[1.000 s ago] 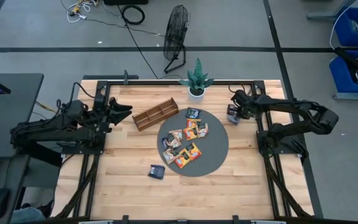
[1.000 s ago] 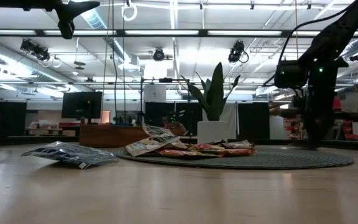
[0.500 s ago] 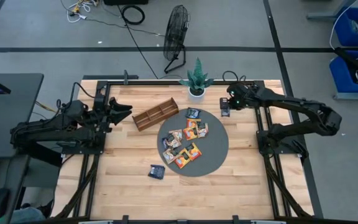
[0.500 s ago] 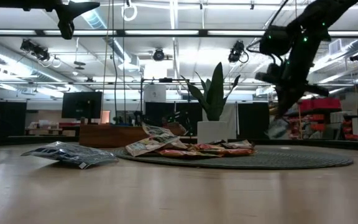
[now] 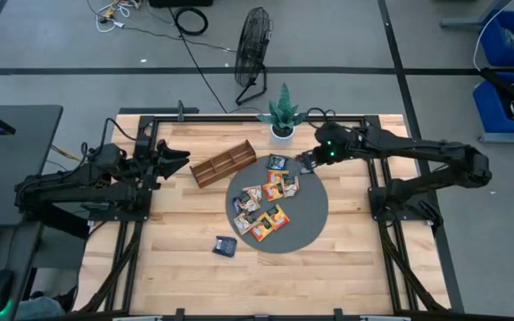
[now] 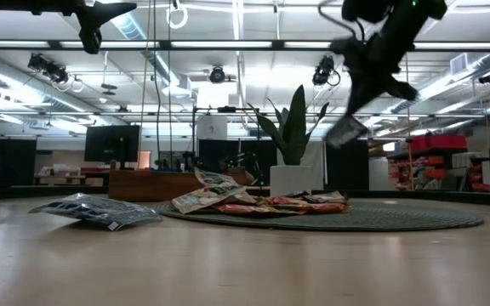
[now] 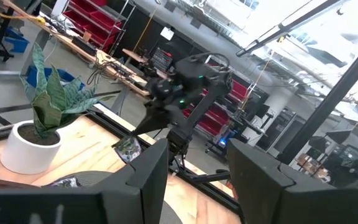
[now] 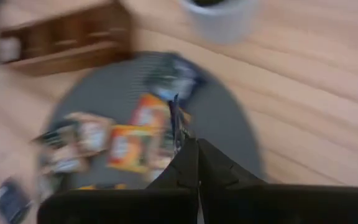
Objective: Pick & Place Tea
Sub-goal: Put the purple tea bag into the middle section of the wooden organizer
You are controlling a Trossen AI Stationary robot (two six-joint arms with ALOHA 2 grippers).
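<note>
Several tea sachets, orange and dark, lie on a round grey mat. One dark sachet lies on the wood near the front. My right gripper hangs high over the mat's far right rim, shut on a dark sachet, which also shows in the left wrist view. The brown wooden divided tray sits at the far left of the mat. My left gripper waits raised at the table's left, open. My right gripper pinches the sachet by one edge between its two shut fingers. The fingers slant down from the table's right side. The sachet hangs tilted below the fingertips, clear of the mat and the table.
A potted plant in a white pot stands at the far edge, close to my right gripper. Bare wood lies right of the mat and along the near edge. A black frame rims the table.
My right gripper has risen from the wood right of the mat and swung toward the table's left, rolling as it went. The sachet has come up with it, lifted clear, and now hangs over the mat's far right rim.
</note>
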